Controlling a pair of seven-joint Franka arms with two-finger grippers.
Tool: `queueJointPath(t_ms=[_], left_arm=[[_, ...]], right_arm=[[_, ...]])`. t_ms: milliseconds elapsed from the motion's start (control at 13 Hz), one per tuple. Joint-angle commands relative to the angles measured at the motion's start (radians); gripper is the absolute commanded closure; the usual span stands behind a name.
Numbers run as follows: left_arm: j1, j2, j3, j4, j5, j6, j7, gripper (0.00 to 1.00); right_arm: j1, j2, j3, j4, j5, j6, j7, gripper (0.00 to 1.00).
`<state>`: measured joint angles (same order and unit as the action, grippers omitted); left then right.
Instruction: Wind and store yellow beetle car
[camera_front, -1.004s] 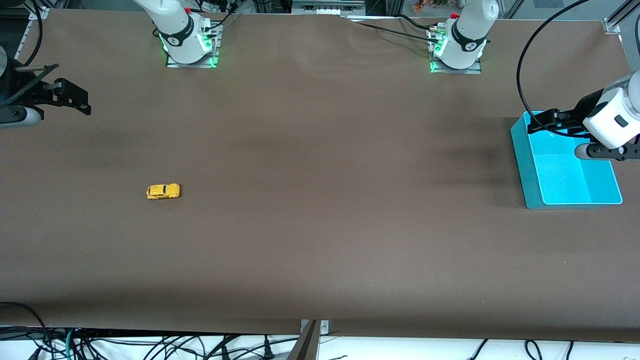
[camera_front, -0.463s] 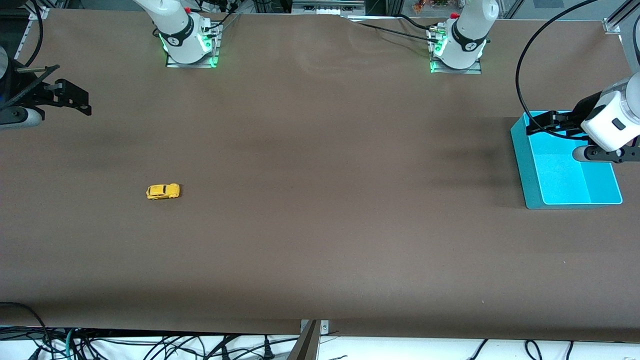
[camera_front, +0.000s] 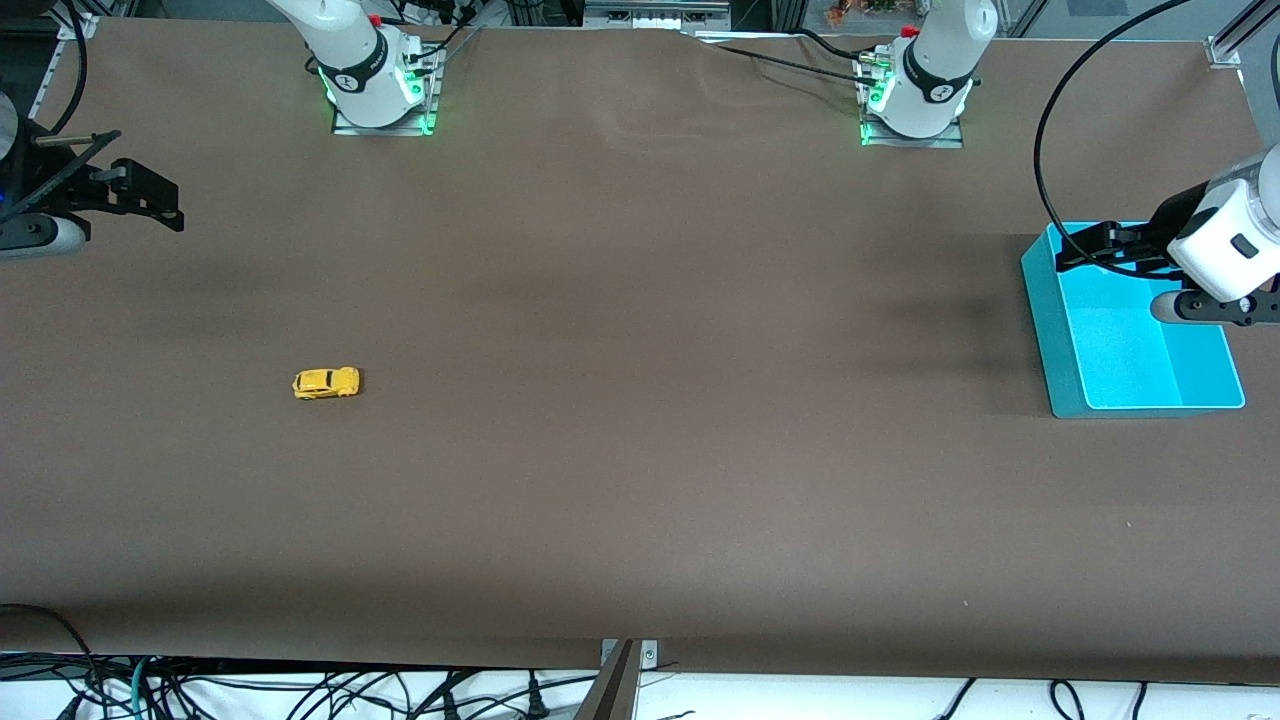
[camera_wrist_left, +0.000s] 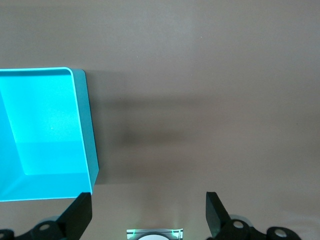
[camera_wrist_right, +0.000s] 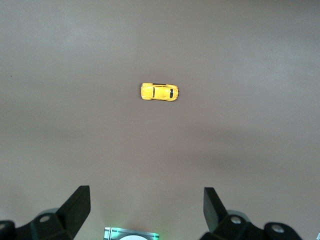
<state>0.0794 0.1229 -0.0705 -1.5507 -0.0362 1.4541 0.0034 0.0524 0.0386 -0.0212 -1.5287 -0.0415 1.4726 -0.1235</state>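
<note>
Spotting the yellow beetle car (camera_front: 326, 383) (camera_wrist_right: 159, 92) sitting on its wheels on the bare counter (camera_front: 640, 450), mid-height in the front frame toward the right arm's end. Judging the reach for bringing the right pincer (camera_front: 168, 205) (camera_wrist_right: 145, 205), released wide and well apart from the car, down squarely across the car's long sides. Waiting with the left pincer (camera_front: 1062, 256) (camera_wrist_left: 147, 210), likewise released, over the turquoise bin (camera_front: 1052, 330) (camera_wrist_left: 85, 130).

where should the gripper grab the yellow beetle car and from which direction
Probably from straight above, pinching the yellow beetle car across its two long sides at mid-body. It sits upright on its wheels on the bare table, and its rounded roof and ends give little to hold. The right gripper, open, is the closer one; the left gripper, also open, hangs over the turquoise bin.
</note>
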Motion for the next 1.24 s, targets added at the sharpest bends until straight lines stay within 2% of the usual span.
queueJointPath(t_ms=[0,309,695,926,1158], left_arm=[[-0.004,0.011,-0.006,0.027,0.004,-0.005,-0.016,0.0],[-0.007,0.011,-0.006,0.029,0.004,-0.005,-0.016,0.0],[-0.007,0.012,-0.006,0.029,0.002,-0.005,-0.006,0.0],[0.005,0.012,-0.005,0.027,0.004,-0.005,-0.002,0.0],[0.002,0.012,-0.005,0.029,0.004,-0.005,-0.005,0.0]], right_arm=[[-0.008,-0.002,0.007,0.005,0.015,-0.011,-0.004,0.0],[-0.008,0.001,0.009,-0.001,0.015,0.0,-0.004,0.0],[-0.008,0.02,0.009,-0.047,0.015,0.113,-0.004,0.0],[-0.009,0.061,0.01,-0.079,0.017,0.24,-0.028,0.0],[-0.009,0.115,0.01,-0.172,0.041,0.411,-0.195,0.0]])
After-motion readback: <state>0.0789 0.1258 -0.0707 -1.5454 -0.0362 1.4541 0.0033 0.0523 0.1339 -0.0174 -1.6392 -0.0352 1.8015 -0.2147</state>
